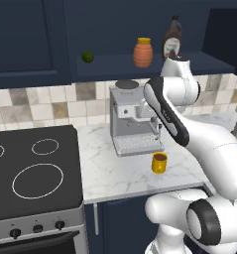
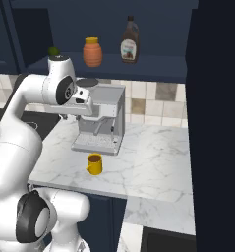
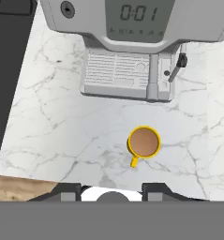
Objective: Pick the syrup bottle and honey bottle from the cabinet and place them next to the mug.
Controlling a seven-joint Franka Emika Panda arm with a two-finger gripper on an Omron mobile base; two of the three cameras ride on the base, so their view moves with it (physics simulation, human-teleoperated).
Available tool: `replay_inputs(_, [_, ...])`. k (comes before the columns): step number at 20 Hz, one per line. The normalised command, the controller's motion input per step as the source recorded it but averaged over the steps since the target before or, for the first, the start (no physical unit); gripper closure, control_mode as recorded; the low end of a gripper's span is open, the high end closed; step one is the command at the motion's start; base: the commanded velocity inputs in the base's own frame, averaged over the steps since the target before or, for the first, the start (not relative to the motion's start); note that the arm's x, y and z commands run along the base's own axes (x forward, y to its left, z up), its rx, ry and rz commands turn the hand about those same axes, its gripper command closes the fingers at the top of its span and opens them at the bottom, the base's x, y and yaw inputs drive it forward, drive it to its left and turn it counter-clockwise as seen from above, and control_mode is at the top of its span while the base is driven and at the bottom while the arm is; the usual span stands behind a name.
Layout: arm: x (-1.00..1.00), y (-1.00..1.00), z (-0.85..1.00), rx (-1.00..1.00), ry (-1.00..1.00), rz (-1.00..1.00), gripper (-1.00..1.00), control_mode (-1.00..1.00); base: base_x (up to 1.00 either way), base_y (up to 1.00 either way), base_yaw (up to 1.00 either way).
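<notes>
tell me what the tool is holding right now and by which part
Nothing. The tool is open and empty above the counter; the syrup bottle and honey bottle stand on the cabinet shelf.

A white grey-veined marble counter carries a boxy steel coffee machine, ahead of the fingers. Beige mosaic wall tiles rise behind; a black glass cooktop adjoins.

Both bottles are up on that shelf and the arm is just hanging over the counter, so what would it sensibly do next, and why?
Probably lift the hand toward the shelf and keep the gripper open. The syrup bottle and honey bottle both stand there untouched, while the hand camera looks down at the mug on the counter before the coffee machine. The gripper is open and holds nothing, so it can grasp once it reaches a bottle.
</notes>
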Motion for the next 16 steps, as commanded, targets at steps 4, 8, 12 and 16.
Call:
replay_inputs(4, [0.00, 0.00, -0.02, 0.00, 0.01, 0.00, -1.00, -1.00, 0.00, 0.00, 0.00])
replay_inputs(8, [-0.03, 0.00, 0.00, 0.00, 0.00, 0.00, -1.00, -1.00, 0.00, 0.00, 0.00])
replay_inputs(12, [-0.24, 0.12, 0.00, 0.00, 0.00, -0.01, -1.00, -1.00, 0.00, 0.00, 0.00])
replay_inputs(16, [-0.34, 0.09, 0.02, 0.00, -0.16, -0.02, -1.00, -1.00, 0.00, 0.00, 0.00])
